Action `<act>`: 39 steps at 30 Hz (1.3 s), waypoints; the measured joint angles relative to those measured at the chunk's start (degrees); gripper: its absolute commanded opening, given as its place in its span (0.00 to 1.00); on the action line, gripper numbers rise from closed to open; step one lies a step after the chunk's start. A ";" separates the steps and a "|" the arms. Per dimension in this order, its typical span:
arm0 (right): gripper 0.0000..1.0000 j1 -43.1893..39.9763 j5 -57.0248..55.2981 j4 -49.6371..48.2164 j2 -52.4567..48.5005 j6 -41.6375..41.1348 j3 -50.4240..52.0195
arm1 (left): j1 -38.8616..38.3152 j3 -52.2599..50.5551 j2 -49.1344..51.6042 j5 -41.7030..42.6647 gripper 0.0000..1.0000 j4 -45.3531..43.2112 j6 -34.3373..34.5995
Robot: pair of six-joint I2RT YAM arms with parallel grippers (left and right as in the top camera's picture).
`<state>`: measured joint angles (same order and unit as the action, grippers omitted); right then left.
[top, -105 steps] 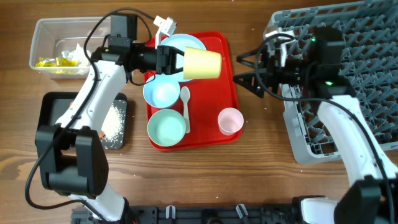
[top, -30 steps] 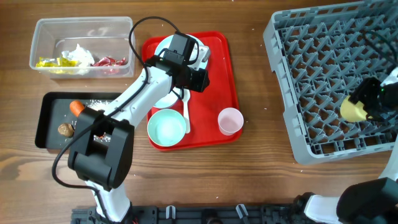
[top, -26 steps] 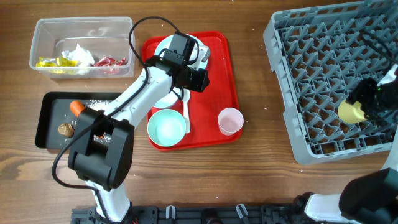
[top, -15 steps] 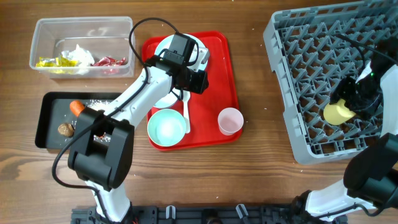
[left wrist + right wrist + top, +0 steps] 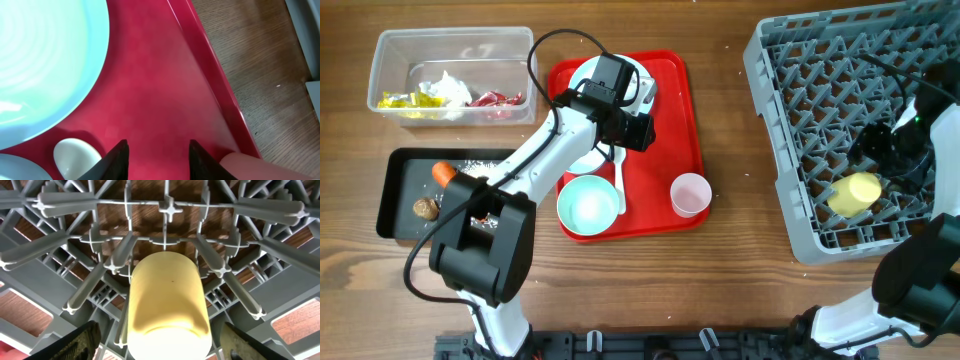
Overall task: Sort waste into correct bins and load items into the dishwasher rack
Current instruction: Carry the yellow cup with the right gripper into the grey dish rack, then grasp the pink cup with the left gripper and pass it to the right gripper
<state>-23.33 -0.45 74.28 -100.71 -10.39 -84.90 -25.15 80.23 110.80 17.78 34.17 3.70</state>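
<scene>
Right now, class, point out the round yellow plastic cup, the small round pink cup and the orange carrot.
Yellow cup (image 5: 168,297): right wrist view, middle of its side.
Pink cup (image 5: 691,193): overhead view, inside its mouth.
Orange carrot (image 5: 443,172): overhead view, its middle.

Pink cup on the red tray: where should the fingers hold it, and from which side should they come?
Probably from above, at the rim: the pink cup stands upright with its mouth open to the top, so one finger can go inside and one outside the wall. It stands apart from the pale green bowl and the white spoon, so nothing crowds it.
</scene>
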 measured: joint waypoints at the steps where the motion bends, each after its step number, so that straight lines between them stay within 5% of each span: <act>1: 0.94 1.38 0.00 0.00 0.52 -0.07 -0.15 | 0.00 0.00 0.00 -0.22 0.57 0.81 0.00; 7: 1.00 17.59 0.39 -1.55 16.33 -0.17 -3.78 | -1.46 0.20 -6.21 -3.06 0.72 14.62 -2.73; 13: 1.00 20.68 0.55 -4.07 16.17 -0.17 -3.85 | -11.28 0.42 -6.12 -2.93 0.73 12.33 -3.69; 18: 1.00 20.68 0.55 -4.13 16.17 -0.17 -3.85 | -14.34 0.39 0.42 -4.24 0.43 12.39 -3.91; 20: 1.00 20.68 0.55 -4.31 16.17 -0.17 -3.85 | -14.12 0.39 1.27 -5.16 0.04 12.52 -3.87; 27: 0.99 20.68 2.95 -4.68 16.17 -0.17 -3.85 | -10.62 1.46 -1.79 -7.17 0.04 13.40 3.34; 30: 0.99 20.68 9.88 -7.48 16.17 2.19 -3.37 | -7.58 3.23 -7.69 -0.92 0.04 12.87 4.63; 35: 0.97 20.68 44.98 -25.62 16.02 12.33 5.53 | 8.11 4.00 -11.98 30.62 0.04 9.84 3.87; 39: 0.97 21.66 63.91 -40.39 15.85 13.46 12.15 | 13.70 4.02 -11.93 46.34 0.04 6.86 1.51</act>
<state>-1.67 63.46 33.89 -84.86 3.07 -72.75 -11.44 84.25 98.87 64.12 41.04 5.21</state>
